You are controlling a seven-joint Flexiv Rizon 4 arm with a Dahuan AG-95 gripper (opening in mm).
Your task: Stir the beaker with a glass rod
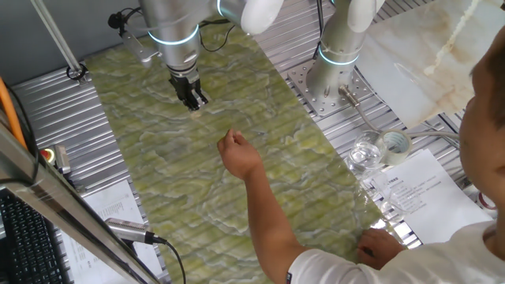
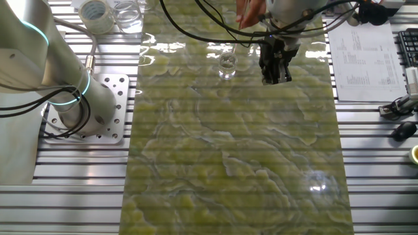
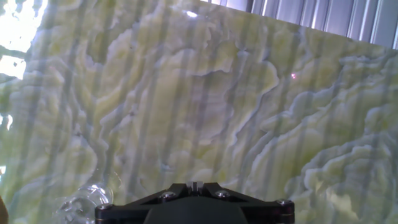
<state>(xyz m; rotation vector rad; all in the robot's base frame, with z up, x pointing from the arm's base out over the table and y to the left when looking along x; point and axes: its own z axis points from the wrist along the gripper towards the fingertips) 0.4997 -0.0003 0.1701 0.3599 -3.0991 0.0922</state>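
Observation:
The beaker (image 2: 226, 64) is a small clear glass standing on the green marbled mat (image 2: 235, 150). It also shows at the lower left edge of the hand view (image 3: 84, 202). A faint thin upright line above it may be the glass rod; I cannot tell for sure. My gripper (image 2: 275, 79) hangs well above the mat, right of the beaker and apart from it. It also shows in the first fixed view (image 1: 195, 101). Its fingertips (image 3: 194, 185) are pressed together with nothing visible between them. A person's hand (image 1: 234, 150) hovers close to the beaker's place and hides it in that view.
A larger glass vessel (image 1: 364, 150) and a roll of tape (image 1: 394, 144) sit beside the mat; they also show in the other fixed view, the vessel (image 2: 127, 13) and the tape (image 2: 95, 11). A second arm's base (image 2: 85, 108) stands left of the mat. Papers (image 2: 366, 59) lie at the right.

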